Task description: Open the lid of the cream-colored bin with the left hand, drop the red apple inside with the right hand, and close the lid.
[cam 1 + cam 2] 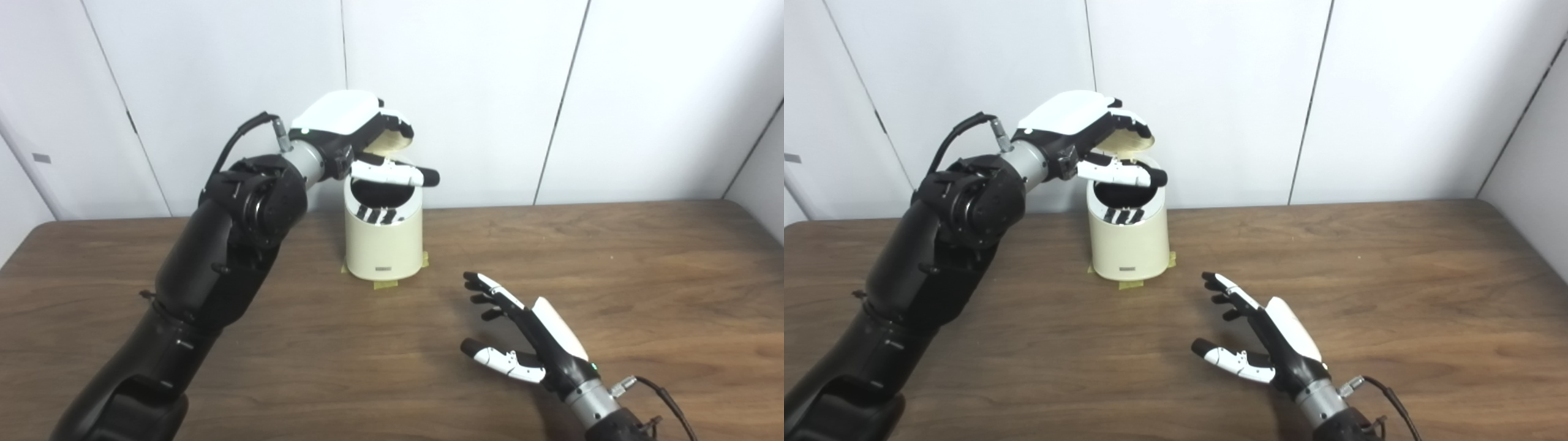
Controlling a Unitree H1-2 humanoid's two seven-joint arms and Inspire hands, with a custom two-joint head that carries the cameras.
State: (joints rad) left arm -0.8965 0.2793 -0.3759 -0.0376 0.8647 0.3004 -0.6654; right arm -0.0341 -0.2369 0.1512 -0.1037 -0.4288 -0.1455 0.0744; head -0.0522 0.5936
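Bin (384, 245): cream, upright on the table (612, 275), toward its far edge; mouth uncovered, interior dark; tape (386, 284) under its base.
Lid (392, 139): tipped up and back behind the mouth, pale underside facing forward, fingers of the left hand on it.
Left hand (355, 131): raised over the bin's back rim; fingers (398, 125) curled over the lid's upper edge, thumb (398, 175) stretched level across the mouth; it held the lid up.
Right hand (520, 331): low over the table, in front of and to the right of the bin, well apart from it; fingers spread, thumb out to the side, palm facing left, nothing in it.
Apple: not visible in either view; the bin's inside was too dark to tell.
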